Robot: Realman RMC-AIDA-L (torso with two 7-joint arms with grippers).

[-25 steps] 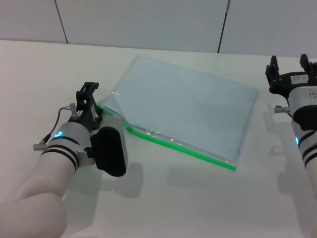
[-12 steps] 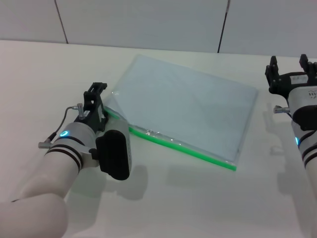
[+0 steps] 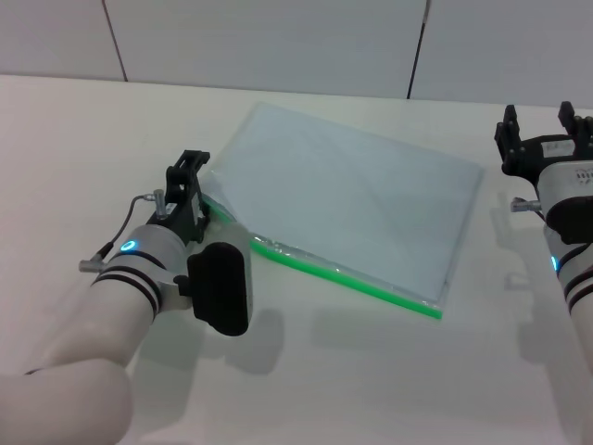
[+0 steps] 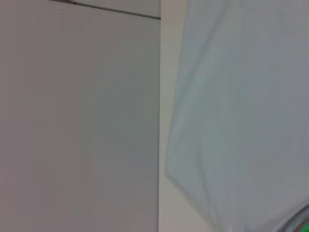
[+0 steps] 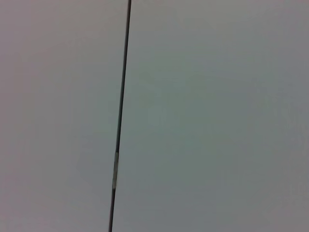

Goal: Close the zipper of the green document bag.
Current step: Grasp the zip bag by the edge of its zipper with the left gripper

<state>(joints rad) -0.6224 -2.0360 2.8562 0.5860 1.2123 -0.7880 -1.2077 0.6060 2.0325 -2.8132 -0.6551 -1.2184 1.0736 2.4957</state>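
The green document bag [image 3: 352, 195] lies flat and slanted on the white table [image 3: 371, 371], its pale sheet also filling the right part of the left wrist view [image 4: 241, 111]. The zipper [image 3: 352, 278] runs as a bright green strip along the bag's near long edge, and a sliver of it shows in the left wrist view [image 4: 301, 223]. My left gripper [image 3: 192, 171] sits at the zipper's left end, fingers part open at the strip, where the bag's corner is slightly raised. The slider tab is hidden behind it. My right gripper [image 3: 537, 125] is parked open, beyond the bag's right corner.
A grey panelled wall [image 3: 278, 42] stands behind the table's far edge. The right wrist view shows only the wall panels and a dark seam [image 5: 120, 116]. Bare table lies in front of the bag and between the arms.
My left gripper has slid to the right along the zipper's left end, by a few centimetres over the second. The right arm has stayed still.
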